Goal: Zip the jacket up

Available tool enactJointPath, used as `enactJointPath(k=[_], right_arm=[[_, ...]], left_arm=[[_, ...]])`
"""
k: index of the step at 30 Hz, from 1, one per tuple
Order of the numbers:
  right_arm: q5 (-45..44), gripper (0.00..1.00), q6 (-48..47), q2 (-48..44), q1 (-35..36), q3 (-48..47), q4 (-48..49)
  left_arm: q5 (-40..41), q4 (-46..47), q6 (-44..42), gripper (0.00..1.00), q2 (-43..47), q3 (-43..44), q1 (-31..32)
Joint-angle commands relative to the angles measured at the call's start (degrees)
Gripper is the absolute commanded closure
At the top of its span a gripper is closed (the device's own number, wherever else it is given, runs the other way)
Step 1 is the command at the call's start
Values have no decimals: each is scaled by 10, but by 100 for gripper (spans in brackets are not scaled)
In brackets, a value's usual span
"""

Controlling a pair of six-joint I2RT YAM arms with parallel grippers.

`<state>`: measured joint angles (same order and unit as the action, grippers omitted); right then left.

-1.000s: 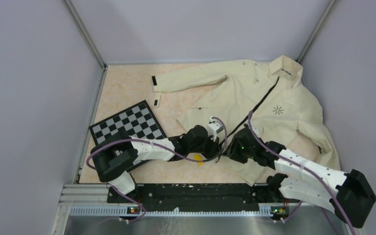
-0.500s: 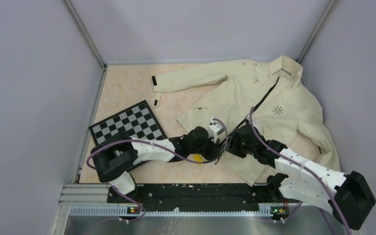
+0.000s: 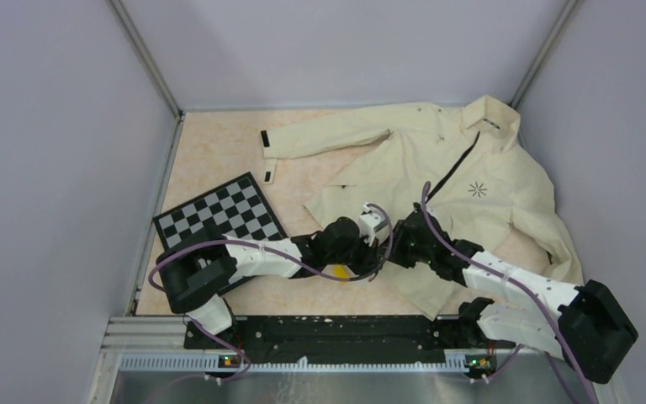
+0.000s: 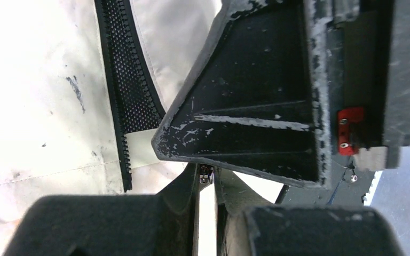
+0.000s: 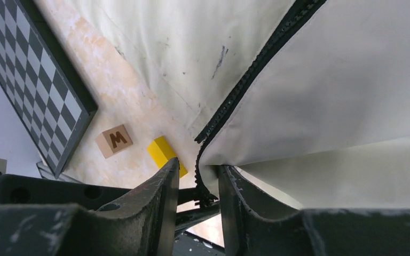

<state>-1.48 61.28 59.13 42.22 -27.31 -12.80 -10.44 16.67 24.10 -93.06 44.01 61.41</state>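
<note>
**Grippers crowd the near end of the jacket (image 3: 505,206) zipper (image 3: 454,171)**

The jacket lies spread over the far right part of the table (image 3: 219,160). Its collar (image 3: 492,118) points to the far right corner and one sleeve (image 3: 328,139) reaches left. The other sleeve runs down the right edge until the right arm cuts it off. From above, the zipper shows as a dark line from the collar toward the near left. Its near end is hidden under the two wrists, which meet there.

The left gripper (image 4: 205,192) is drawn to a slit, with the zipper's near end caught in it. A small metal part at the slit's mouth is too small to name, and a finger of the other arm fills much of that view. The right gripper (image 5: 197,173) stands narrow, with the toothed edge of a raised front panel between its closing fingers.

Past those fingers lie a yellow block (image 5: 165,154), partly covered by one finger, a wooden block (image 5: 113,140) marked M, and a checkerboard (image 5: 37,90) cut off by the frame. From above, only a sliver of the yellow block shows.
</note>
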Motion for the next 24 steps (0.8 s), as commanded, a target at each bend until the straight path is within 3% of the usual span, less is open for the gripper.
enactJointPath(k=[1, 5, 8, 11, 12, 16, 20, 21, 24], right_arm=[[13, 70, 16, 2, -9, 19, 68], [12, 79, 18, -5, -14, 33, 83], [2, 99, 11, -22, -18, 52, 100], [-7, 100, -20, -41, -22, 88, 151], [0, 100, -40, -49, -24, 103, 179], [13, 100, -130, -103, -26, 145, 232], [11, 100, -181, -157, -25, 174, 237], [11, 100, -188, -169, -26, 180, 238], [6, 100, -194, -199, -26, 198, 236]], left_arm=[[-11, 18, 7, 100, 2, 22, 5], [-14, 19, 11, 100, 5, 20, 5], [-14, 17, 15, 97, 9, 19, 5], [-14, 21, 20, 87, 25, 11, 4], [-10, 17, 26, 81, 31, 11, 3], [-3, -16, 40, 39, 69, 12, -2], [-16, -18, 52, 18, 109, 0, -19], [-24, -22, 49, 6, 116, 1, -26], [-58, -69, 45, 1, 118, 29, -65]])
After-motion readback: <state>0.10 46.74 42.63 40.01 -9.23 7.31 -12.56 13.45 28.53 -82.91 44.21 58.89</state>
